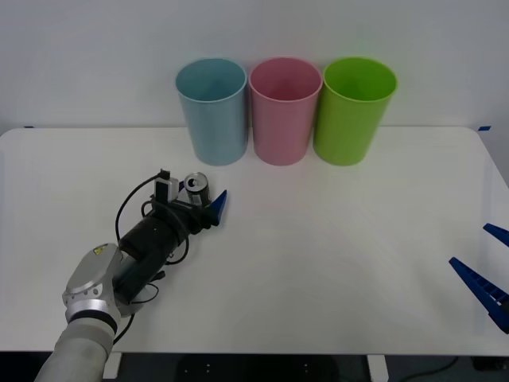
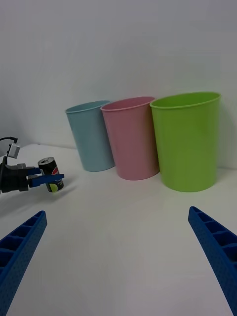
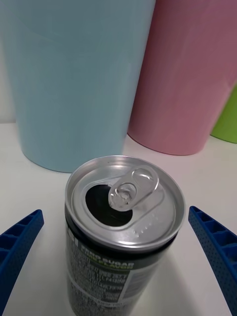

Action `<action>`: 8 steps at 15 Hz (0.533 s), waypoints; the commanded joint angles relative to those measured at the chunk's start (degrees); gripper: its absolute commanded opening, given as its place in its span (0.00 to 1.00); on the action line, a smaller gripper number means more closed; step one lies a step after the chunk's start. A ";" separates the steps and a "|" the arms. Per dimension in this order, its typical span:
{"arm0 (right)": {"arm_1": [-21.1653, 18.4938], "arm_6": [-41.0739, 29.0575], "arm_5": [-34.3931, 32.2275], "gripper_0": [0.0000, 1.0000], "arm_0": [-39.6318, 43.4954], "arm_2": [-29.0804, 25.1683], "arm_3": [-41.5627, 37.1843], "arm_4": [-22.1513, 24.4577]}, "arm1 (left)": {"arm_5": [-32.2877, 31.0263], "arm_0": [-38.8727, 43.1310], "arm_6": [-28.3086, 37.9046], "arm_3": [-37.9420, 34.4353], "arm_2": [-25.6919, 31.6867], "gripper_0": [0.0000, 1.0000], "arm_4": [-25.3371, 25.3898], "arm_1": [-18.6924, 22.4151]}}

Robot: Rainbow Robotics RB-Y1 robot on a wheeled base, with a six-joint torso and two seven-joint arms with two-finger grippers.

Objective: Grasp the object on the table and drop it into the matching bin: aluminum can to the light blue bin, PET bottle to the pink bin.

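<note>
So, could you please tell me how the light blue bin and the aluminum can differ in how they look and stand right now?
The light blue bin is tall, pale blue plastic; the aluminum can is far smaller, dark with a silver top. The bin stands at the back of the table touching the pink bin; the can stands nearer, between the open jaws of the left gripper. The bin's mouth is wide open; the can has only a small opened tab hole. Both stand upright.

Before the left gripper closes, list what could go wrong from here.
1. The aluminum can stands upright between the open fingers of the left gripper; an off-centre squeeze could tip it or push it across the table.
2. Its tab is open, so any leftover liquid might spill when tilted.
3. The light blue bin touches the pink bin; a drop off toward the pink side could land in the wrong one.
</note>
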 commanded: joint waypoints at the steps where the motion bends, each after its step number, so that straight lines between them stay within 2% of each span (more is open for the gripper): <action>1: 0.00 0.00 0.00 1.00 0.00 0.00 0.00 0.00 | 0.32 -0.03 -0.09 0.14 0.01 1.00 -0.24 -0.15; 4: 0.00 0.00 0.00 1.00 0.00 0.00 0.00 0.00 | 0.32 -0.12 -0.09 0.05 -0.07 1.00 -0.24 -0.15; 5: 0.00 0.00 0.00 1.00 0.00 0.00 0.00 0.00 | 0.32 -0.03 -0.09 0.05 -0.07 0.63 -0.24 -0.15; 6: 0.00 0.00 0.00 1.00 0.00 0.00 0.00 0.00 | 0.32 -0.03 -0.26 0.05 -0.07 0.14 -0.24 -0.15; 7: 0.00 0.00 0.00 1.00 0.00 0.00 0.00 0.00 | 0.32 -0.12 -0.35 0.05 -0.07 0.05 -0.24 -0.15; 8: 0.00 0.00 0.00 1.00 0.00 0.00 0.00 0.00 | 0.32 -0.12 -0.62 0.05 -0.16 0.00 -0.24 -0.15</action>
